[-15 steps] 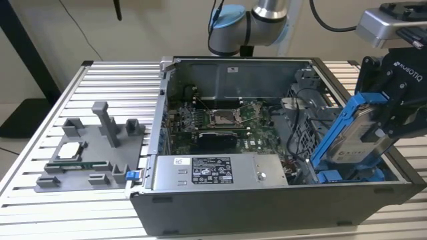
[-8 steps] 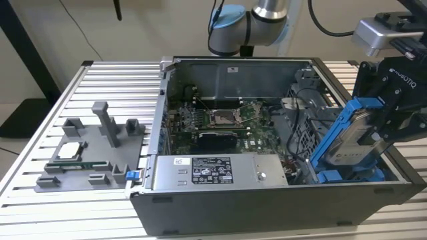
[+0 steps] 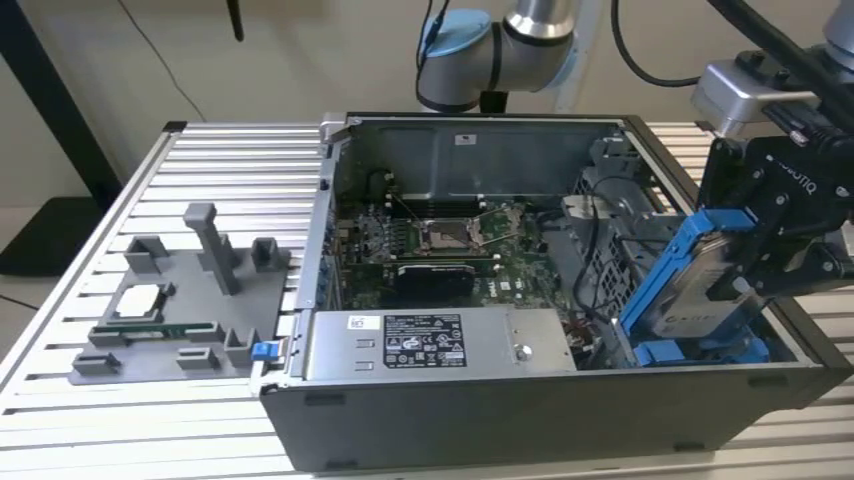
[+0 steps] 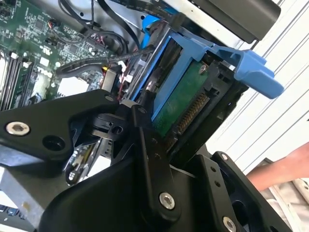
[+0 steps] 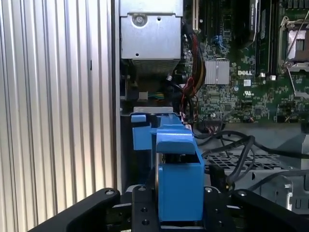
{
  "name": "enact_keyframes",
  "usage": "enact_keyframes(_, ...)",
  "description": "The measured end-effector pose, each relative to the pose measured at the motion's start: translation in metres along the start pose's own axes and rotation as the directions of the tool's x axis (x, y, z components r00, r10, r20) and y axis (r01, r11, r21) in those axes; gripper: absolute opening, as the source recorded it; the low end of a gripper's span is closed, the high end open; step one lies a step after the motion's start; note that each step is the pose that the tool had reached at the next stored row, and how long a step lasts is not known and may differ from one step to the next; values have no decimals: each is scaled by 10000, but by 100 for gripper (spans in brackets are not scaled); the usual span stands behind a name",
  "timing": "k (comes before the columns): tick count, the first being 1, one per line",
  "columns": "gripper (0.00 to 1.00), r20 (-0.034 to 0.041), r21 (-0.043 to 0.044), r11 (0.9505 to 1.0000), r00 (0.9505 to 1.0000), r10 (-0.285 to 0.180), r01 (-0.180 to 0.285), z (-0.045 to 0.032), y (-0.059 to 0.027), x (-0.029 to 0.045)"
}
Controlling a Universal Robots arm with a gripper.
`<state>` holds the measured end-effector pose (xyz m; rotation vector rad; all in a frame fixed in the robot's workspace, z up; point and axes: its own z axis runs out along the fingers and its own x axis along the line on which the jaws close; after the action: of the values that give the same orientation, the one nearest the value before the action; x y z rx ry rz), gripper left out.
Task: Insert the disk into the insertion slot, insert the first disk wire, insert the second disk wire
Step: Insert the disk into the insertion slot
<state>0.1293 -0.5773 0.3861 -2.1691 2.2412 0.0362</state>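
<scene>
Ribbed metal counter point(image 3: 120, 420) carries an open computer case point(image 3: 534, 430). At its end on the exterior view's right sits the insertion slot point(image 3: 687, 352) with its blue rails. The disk point(image 3: 697, 300) hangs tilted just above that bay, clamped in the pincer point(image 5: 179, 217). I judge it rigid, fairly heavy and shock-sensitive, best held by the blue frame, clear of the bare circuit board.
</scene>
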Motion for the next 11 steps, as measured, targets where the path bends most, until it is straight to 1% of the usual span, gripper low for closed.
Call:
enact_keyframes(5, 0, 5, 5, 10000, 10000, 2, -2, 91, 0, -12)
enact_keyframes(8, 0, 9, 6, 10000, 10000, 2, -2, 95, 0, -13)
enact_keyframes(9, 100, 4, 4, 10000, 10000, 2, -2, 93, 0, -13)
enact_keyframes(10, 100, 0, -1, 10000, 10000, 6, -6, 80, 1, -13)
enact_keyframes(11, 100, 3, -7, 10000, 10000, 12, -12, 49, 1, -14)
